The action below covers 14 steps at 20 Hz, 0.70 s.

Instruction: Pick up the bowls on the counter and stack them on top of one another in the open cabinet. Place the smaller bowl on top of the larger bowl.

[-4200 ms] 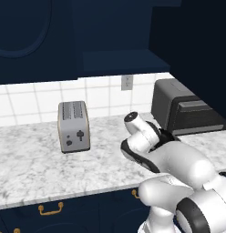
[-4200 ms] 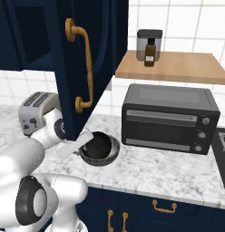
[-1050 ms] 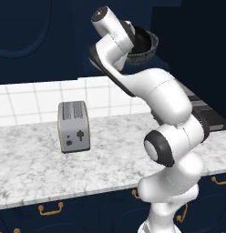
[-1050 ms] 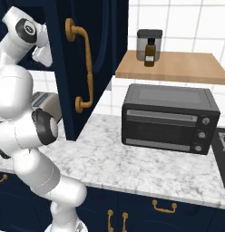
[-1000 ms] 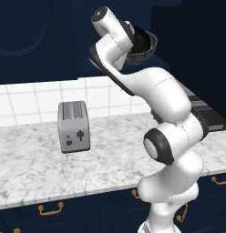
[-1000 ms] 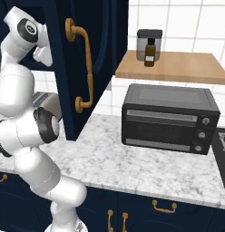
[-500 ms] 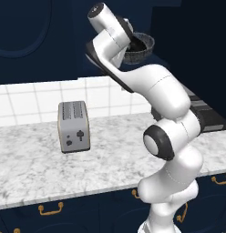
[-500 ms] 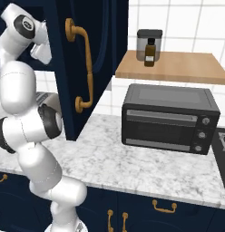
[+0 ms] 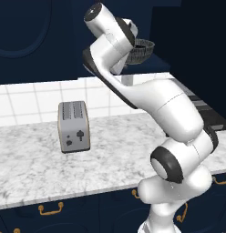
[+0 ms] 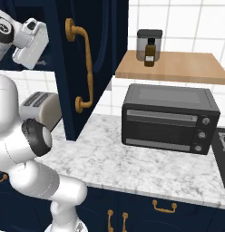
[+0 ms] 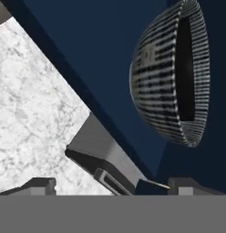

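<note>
Bowl (image 9: 141,50), wide, dark grey and ribbed, is seen high up at the open cabinet (image 9: 51,36), sitting on its navy shelf just beside the raised arm's wrist. No brand or readable writing is visible anywhere. A white-and-grey marble counter (image 9: 110,159) runs below, backed by white tiles, with navy base cabinets and brass handles beneath. A silver toaster (image 9: 73,126) stands on the counter to the left; a black toaster oven (image 10: 170,118) stands to the right, under a wooden shelf (image 10: 171,66) holding a jar (image 10: 149,44) and a small bottle (image 10: 150,53). The cabinet door (image 10: 89,63) hangs open with a long brass handle. In the hand view, the gripper (image 11: 115,185) shows its fingertips spread apart, gripping nothing; the bowl lies ahead of them and toward one side, apart from both tips.
</note>
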Tool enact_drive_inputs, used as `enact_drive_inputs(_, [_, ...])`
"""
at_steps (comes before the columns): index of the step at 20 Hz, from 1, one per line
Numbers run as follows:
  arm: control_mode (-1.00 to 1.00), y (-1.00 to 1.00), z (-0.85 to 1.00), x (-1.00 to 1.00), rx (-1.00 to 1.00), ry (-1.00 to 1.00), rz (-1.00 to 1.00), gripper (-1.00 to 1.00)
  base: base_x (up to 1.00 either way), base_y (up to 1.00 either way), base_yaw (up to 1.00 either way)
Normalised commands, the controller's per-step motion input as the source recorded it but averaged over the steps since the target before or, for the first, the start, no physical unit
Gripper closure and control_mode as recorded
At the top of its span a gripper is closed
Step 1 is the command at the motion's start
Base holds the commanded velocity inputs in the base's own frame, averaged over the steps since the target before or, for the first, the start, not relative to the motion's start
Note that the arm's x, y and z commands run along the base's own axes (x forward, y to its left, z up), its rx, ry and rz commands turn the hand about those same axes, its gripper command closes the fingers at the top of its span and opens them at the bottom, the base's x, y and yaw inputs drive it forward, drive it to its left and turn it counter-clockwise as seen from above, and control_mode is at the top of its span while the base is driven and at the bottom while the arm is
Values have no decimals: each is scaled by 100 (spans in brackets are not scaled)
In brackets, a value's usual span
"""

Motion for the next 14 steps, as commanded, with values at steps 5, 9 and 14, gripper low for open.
enact_drive_inputs(5, [-100,0,-68,-100,0,0,0,-100,0,0,0])
enact_drive_inputs(9, [-100,0,-100,-100,0,0,0,-100,0,0,0])
enact_drive_inputs(14, [-100,0,-85,-34,0,0,0,-100,0,0,0])
